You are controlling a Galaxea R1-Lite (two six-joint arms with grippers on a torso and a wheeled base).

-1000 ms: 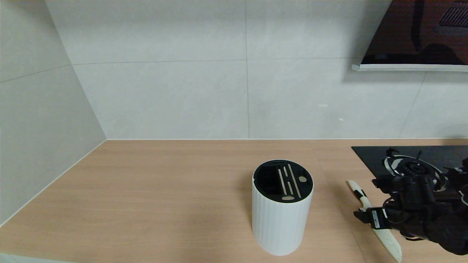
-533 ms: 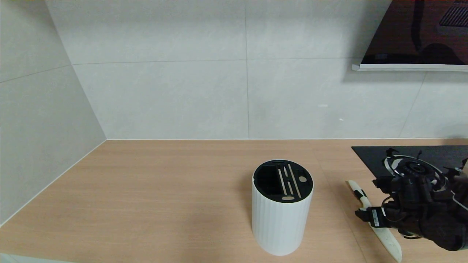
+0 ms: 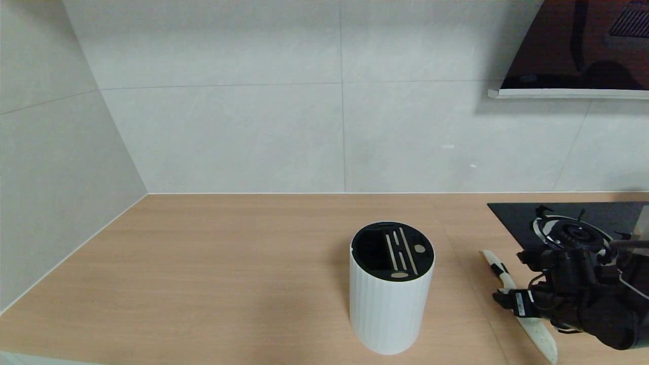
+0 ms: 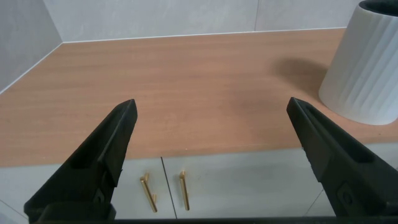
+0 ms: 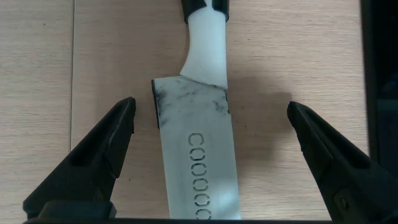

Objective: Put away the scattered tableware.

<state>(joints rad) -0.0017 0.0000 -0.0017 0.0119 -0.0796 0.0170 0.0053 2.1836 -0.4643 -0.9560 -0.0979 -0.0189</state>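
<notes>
**Right gripper spread over the knife on the counter**

A pale wooden counter runs along a wall of large grey tiles, which turns a corner at the robot's left. At the far right a black hob is set into the counter with a burner on it, and a dark range hood hangs above.

A white ribbed holder stands upright near the middle of the counter. Its black top has an open compartment on the left and narrow slots on the right. The knife lies flat on the wood to the right of the holder, apart from it and just beside the hob's near corner. Its white handle with a black band points toward the wall, and its pale blade points toward the near edge.

The right arm comes in low from the right edge, its wrist angled down over the counter. The right gripper sits above the knife with its fingers spread wide, one on each side of the blade where it meets the handle. Neither finger touches the knife. The blade has dark smudges at its heel and a row of oval marks along it.

The left gripper is spread just as wide and holds nothing. It is at the counter's front edge, with cabinet doors and their gold handles below it and the holder off to one side.
</notes>
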